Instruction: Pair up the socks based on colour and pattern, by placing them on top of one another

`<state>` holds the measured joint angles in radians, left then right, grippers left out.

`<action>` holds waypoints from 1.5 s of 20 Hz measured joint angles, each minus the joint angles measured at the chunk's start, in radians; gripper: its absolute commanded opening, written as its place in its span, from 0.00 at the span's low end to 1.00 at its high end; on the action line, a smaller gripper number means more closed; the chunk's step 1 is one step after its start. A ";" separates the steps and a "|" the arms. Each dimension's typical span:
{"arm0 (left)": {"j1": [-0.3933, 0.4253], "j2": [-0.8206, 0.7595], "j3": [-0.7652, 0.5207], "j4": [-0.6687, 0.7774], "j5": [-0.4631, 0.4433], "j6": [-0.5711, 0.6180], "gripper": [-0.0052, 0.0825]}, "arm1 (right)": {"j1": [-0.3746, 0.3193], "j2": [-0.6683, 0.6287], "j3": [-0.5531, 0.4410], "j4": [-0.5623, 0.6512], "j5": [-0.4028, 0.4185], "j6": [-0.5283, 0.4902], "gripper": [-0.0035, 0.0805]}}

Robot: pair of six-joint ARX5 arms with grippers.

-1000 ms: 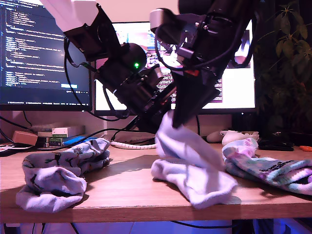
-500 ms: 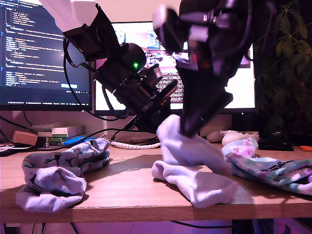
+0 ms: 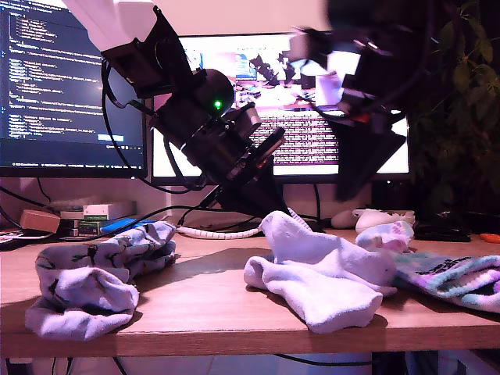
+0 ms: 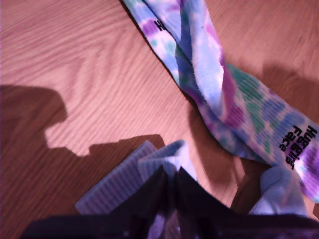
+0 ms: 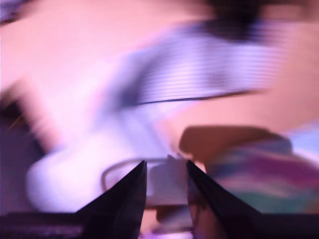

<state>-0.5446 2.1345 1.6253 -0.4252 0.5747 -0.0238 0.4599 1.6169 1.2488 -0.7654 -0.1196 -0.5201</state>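
Right, my first gripper (image 4: 169, 175): fingers are shut tight on the ribbed cuff (image 4: 113, 180) of a white sock, which is pinched right at the tips. The tie-dye socks (image 4: 224, 94) lie on the tabletop (image 4: 75, 74) just beyond those fingers, not touched by them. One overlaps the other, and black lettering shows on a cuff. A second lump of white fabric is seen beside the fingers, under the tie-dye edge.

My second gripper (image 5: 166, 163): fingers are spread apart and nothing is gripped. The second wrist view is badly blurred. White fabric is made out below and beyond the tips, with a tie-dye patch off to one side.

In the exterior view the second gripper is held up off the tabletop, above where the white socks (image 3: 324, 273) meet the tie-dye pair, clear of both. The white socks are heaped one on the other under and in front of the first gripper's fingers. The pale blue socks (image 3: 94, 273) with dark motifs are bunched together, well apart from both sets of fingers.
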 measured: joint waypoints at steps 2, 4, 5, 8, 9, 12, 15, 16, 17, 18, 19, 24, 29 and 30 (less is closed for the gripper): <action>0.000 0.000 0.000 0.001 0.000 0.000 0.04 | -0.047 0.002 0.000 0.016 -0.002 0.003 0.21; 0.000 0.000 0.000 0.007 0.000 0.000 0.04 | -0.073 0.016 0.000 0.015 -0.030 0.003 0.06; 0.000 0.000 0.000 0.008 0.000 0.000 0.04 | -0.079 0.032 0.000 0.014 -0.047 0.004 0.03; 0.000 0.000 0.000 0.014 0.000 0.000 0.04 | -0.079 0.117 0.000 0.015 -0.105 0.003 0.03; 0.000 0.000 0.000 0.018 0.000 0.000 0.04 | -0.079 0.145 0.000 0.017 -0.116 0.003 0.03; 0.000 0.000 0.000 0.026 0.000 0.000 0.04 | -0.072 0.214 0.000 0.008 -0.135 0.003 0.03; 0.000 0.000 0.000 0.036 0.018 0.000 0.04 | -0.055 0.240 -0.001 -0.035 -0.222 0.004 0.03; 0.001 0.000 0.000 0.041 0.034 -0.009 0.04 | -0.045 0.239 -0.001 -0.049 -0.251 0.006 0.03; 0.001 0.000 0.000 0.047 0.053 -0.009 0.04 | -0.035 0.238 -0.001 -0.072 -0.264 0.006 0.03; 0.002 0.000 0.000 0.048 0.068 -0.024 0.04 | -0.026 0.238 -0.001 -0.098 -0.267 0.006 0.03; 0.005 0.000 0.000 0.048 0.081 -0.027 0.04 | -0.019 0.238 -0.001 -0.124 -0.277 0.006 0.03; 0.037 0.000 0.000 0.049 0.132 -0.049 0.04 | 0.008 0.232 -0.001 -0.190 -0.359 0.006 0.03; 0.080 0.000 0.000 0.052 0.155 -0.073 0.04 | 0.035 0.136 -0.001 -0.163 -0.426 0.026 0.03; 0.088 0.000 0.000 0.052 0.154 -0.074 0.04 | 0.039 0.126 -0.001 -0.161 -0.431 0.030 0.03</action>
<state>-0.4564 2.1345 1.6253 -0.3729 0.7292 -0.0975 0.4992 1.7424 1.2476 -0.9264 -0.5510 -0.4900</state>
